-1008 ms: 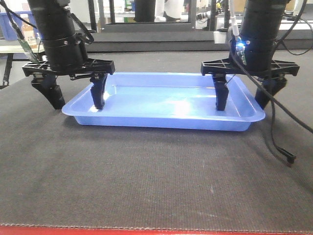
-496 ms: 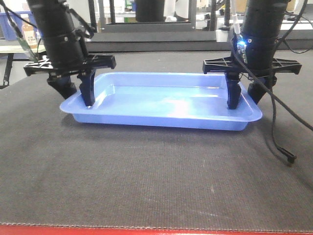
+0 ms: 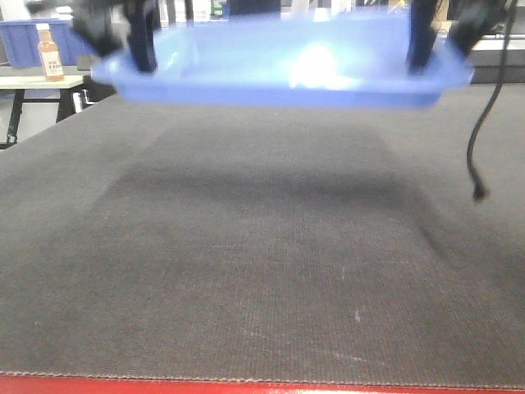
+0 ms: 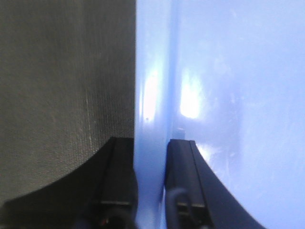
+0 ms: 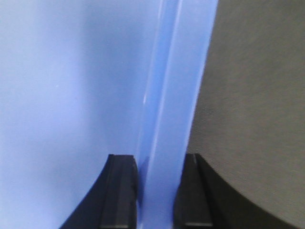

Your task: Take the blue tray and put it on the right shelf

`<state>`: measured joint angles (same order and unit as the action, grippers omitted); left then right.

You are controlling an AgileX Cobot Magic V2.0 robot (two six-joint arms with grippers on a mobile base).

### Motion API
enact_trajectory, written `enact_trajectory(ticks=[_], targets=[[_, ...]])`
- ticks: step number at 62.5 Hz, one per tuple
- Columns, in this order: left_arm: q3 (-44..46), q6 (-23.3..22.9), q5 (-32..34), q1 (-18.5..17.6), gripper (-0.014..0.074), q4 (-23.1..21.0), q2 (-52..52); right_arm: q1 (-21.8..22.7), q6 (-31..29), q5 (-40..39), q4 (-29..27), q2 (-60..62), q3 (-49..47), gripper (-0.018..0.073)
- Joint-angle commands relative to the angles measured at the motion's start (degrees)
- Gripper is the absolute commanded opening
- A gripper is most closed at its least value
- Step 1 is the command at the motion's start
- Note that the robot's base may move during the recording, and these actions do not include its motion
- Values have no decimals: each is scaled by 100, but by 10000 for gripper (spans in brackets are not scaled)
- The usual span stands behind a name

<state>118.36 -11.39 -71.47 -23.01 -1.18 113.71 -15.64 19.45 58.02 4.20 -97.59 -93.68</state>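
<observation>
The blue tray (image 3: pixel 279 70) hangs level in the air above the dark mat, blurred, at the top of the front view. My left gripper (image 3: pixel 123 45) is shut on its left rim and my right gripper (image 3: pixel 443 41) on its right rim. In the left wrist view the tray's rim (image 4: pixel 152 95) runs between the two black fingers of the left gripper (image 4: pixel 151 157), one inside the tray and one outside. The right wrist view shows the same pinch on the tray's other rim (image 5: pixel 176 71) by the right gripper (image 5: pixel 159 167). The right shelf is out of view.
A dark textured mat (image 3: pixel 262 271) covers the table, with a red edge (image 3: pixel 262 387) at the front. A black cable (image 3: pixel 478 139) dangles from the right arm. At the far left, a bottle (image 3: pixel 51 53) stands on a side table beside a dark-blue bin (image 3: pixel 25 41).
Both grippers went from open around the tray's ends to shut on its rims. The tray has risen off the mat to the top of the view.
</observation>
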Motion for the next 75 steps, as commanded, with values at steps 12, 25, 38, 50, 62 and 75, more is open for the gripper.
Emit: enact_trajectory(ticks=[12,25,38,50,62,75], targets=[[395,-53,-110,-419,-46,213,-1091,-48,-113,37,211,1567,-207,57],[395,-17,-400,-582,-46,213,-1446,-60,-113,288,226,1962,-108,57],[200,136,-517,-684,-46,204,-1696,-405,-113,289,258,2119,551,57],[-442,136,-517,-845,-46,222,-2097,-733,-108,259,258,2227,821,57],[-1065,136,-517,-1006,-46,247,-2546,-848,-103,162,239,2497,821,57],[-1312,97,-517,-1170,-46,260,-2965,-848,-103,155,239,2948,821,57]])
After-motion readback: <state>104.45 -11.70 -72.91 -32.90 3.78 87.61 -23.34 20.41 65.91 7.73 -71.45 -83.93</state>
